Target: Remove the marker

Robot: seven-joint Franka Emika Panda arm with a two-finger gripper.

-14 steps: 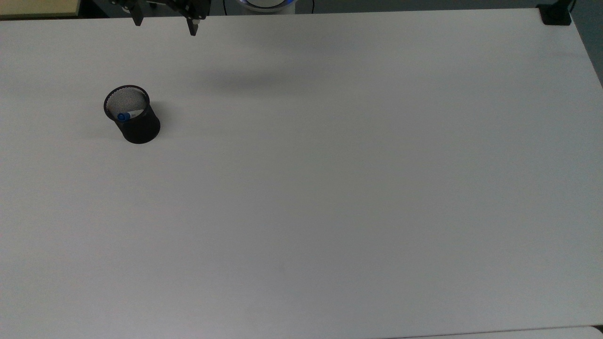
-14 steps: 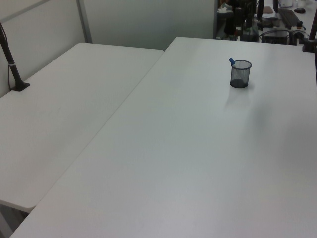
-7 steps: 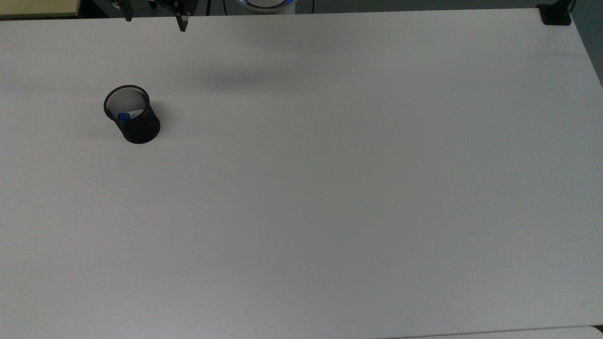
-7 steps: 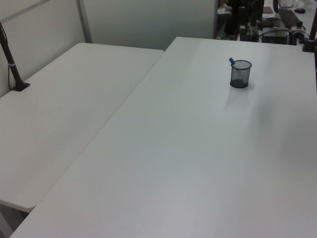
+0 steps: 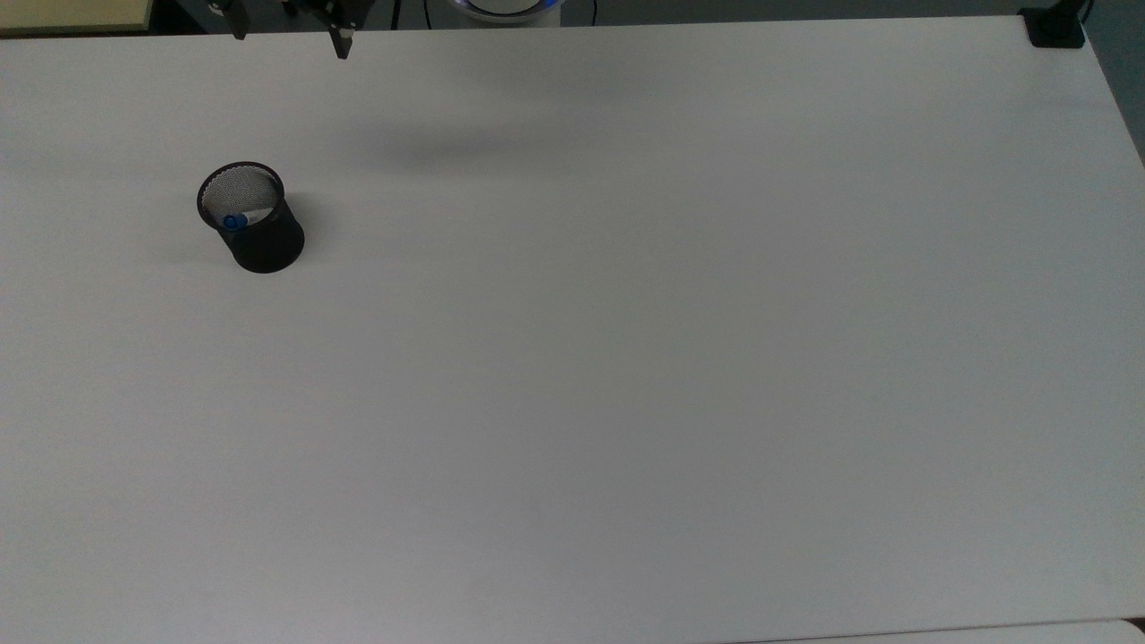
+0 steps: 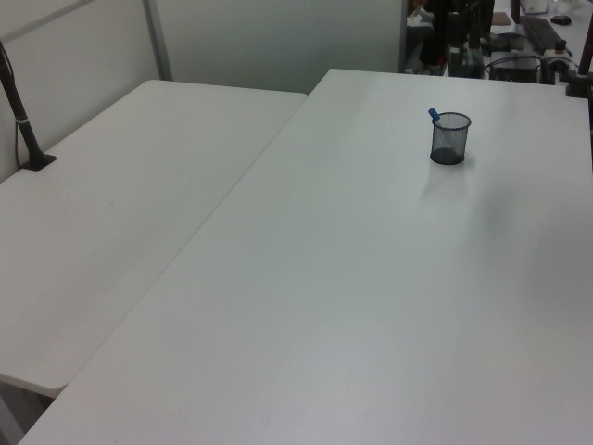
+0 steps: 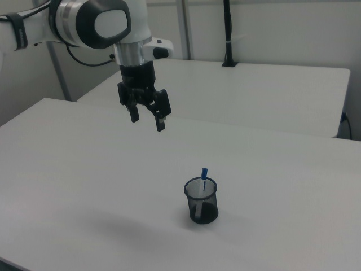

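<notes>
Room: office/lab, pale partition walls, two white tables pushed edge to edge; black post clamped on the neighbour table [image 6: 139, 213].
Surface: white table [image 5: 626, 358], bare apart from one cup, so the approach is free from any side.
Cup: black mesh cup [image 7: 201, 202] upright, near the top view's left, set back toward the top view's upper edge. See-through wall, so barrel visible through it in the right view.
Marker: the marker [image 7: 203, 179] stands inside the cup, leaning on the rim, blue cap poking above it; in the top view the cap [image 5: 233, 221] sits against the rim on the top view's lower-left side. Leans because the cup is much wider than the barrel. Exposed cap = likely the part to pinch.
Gripper: gripper [image 7: 145, 114] hangs high over the table, well apart from the cup, fingers pointing down w/ a wide gap, nothing held. Spread probably readied for the barrel.
Arm: white Panda comes in from the right view's upper left.
Stage: judged early, approach not yet made, marker untouched in cup.
Next: prob. needs travel over the cup, line jaws across the cap, descend w/o clipping the rim.
Risk: light cup could tip or lift w/ the marker.
</notes>
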